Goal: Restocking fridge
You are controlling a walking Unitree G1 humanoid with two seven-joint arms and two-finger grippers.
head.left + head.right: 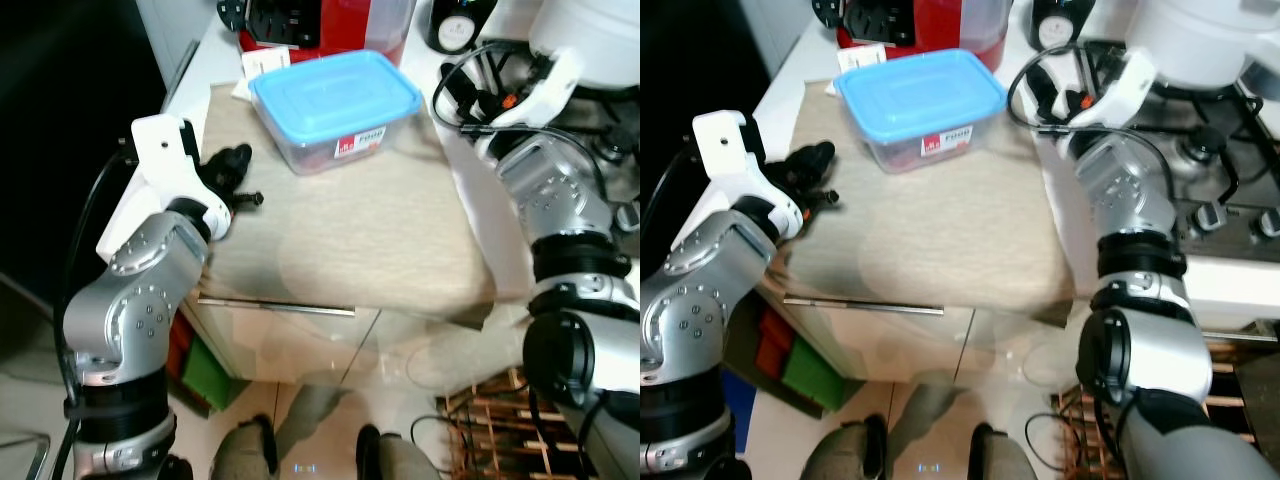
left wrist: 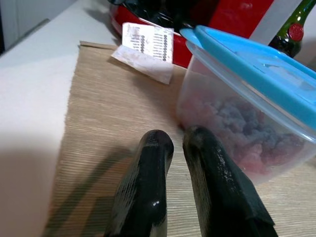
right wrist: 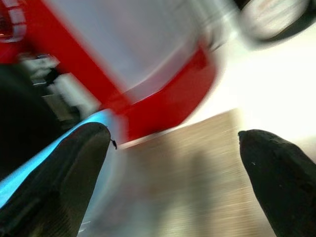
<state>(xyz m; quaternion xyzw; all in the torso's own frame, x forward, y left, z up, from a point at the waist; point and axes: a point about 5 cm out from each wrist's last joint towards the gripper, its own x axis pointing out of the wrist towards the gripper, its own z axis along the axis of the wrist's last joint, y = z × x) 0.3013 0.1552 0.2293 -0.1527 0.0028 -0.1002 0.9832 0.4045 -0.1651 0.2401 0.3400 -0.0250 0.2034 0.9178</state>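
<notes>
A clear food container [image 1: 335, 100] with a blue lid and pinkish contents stands at the back of a beige mat [image 1: 340, 230] on the counter. My left gripper [image 1: 228, 165] is low over the mat, just left of the container and apart from it; in the left wrist view its fingers [image 2: 148, 163] are shut with nothing between them and the container [image 2: 247, 108] is close ahead. My right gripper [image 3: 173, 143] is open on the container's right side. The blue lid's edge [image 3: 94, 121] shows beside one of its fingers in that blurred view.
A red appliance [image 1: 350, 25] stands right behind the container, with a paper slip [image 2: 145, 49] leaning on it. A green bottle [image 2: 291, 29] stands further back. A stove [image 1: 1230, 130] with a white pot [image 1: 1200, 35] is on the right. A wine rack [image 1: 490, 410] sits on the floor.
</notes>
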